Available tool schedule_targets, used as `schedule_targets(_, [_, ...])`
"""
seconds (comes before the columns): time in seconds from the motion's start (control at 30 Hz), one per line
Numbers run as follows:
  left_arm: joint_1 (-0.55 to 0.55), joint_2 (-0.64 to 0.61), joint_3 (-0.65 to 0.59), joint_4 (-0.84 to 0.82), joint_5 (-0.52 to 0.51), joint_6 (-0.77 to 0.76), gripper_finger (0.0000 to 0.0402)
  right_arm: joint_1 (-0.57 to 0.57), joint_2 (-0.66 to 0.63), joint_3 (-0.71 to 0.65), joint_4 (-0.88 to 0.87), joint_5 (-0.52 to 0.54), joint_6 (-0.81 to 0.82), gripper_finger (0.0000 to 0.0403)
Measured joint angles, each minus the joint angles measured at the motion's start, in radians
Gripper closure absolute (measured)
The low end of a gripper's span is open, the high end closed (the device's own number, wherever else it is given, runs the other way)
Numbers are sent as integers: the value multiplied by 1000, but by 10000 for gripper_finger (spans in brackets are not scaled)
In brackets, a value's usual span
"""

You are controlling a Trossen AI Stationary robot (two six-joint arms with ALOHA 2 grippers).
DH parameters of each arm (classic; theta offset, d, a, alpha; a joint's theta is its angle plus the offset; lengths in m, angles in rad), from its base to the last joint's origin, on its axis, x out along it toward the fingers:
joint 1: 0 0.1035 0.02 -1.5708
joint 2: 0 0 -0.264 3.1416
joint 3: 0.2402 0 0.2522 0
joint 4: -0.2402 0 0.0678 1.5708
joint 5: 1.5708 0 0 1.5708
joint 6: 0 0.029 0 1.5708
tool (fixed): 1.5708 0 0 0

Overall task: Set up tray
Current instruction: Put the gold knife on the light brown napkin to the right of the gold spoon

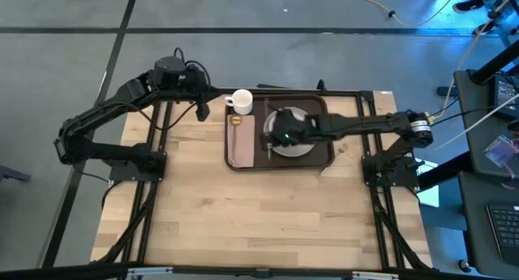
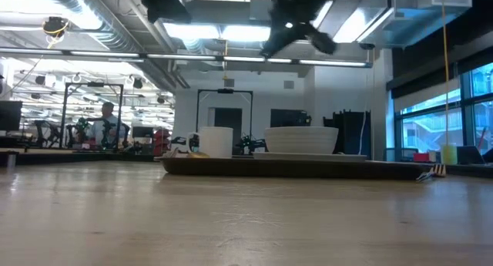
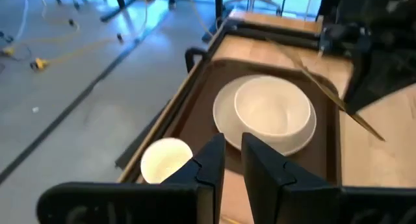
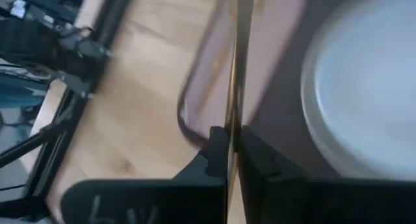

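One dark brown tray, rectangular with rounded corners and a raised rim, is lying at the desk's twelve o'clock edge, carrying a white bowl on a plate, a tan-pink napkin and a white cup. The right tool is hovering over the tray, pinching a thin gold utensil between closed fingers, while the left tool is waiting at the tray's ten o'clock corner, fingers slightly parted. Bare wood is lying open from the tray's six o'clock rim across the desk.

The right gripper pinches a thin gold utensil over the tray, between the napkin and the plate.
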Motion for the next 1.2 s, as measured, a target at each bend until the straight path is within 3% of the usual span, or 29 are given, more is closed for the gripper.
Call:
schedule_targets(0.17, [6,21,0,8,1,-91,340,-14,80,153,1,137,-199,395])
schedule_targets(0.3, [15,24,0,91,1,-175,312,-17,133,244,-2,295,-344,395])
schedule_targets(0.43, [7,26,0,200,15,-240,275,-35,167,313,4,362,-456,395])
schedule_targets(0.73, [-25,28,-1,366,1,-376,212,-80,198,367,53,333,-602,395])
schedule_targets(1.2, [-35,138,-2,531,11,-448,208,-88,198,367,130,273,-663,395])
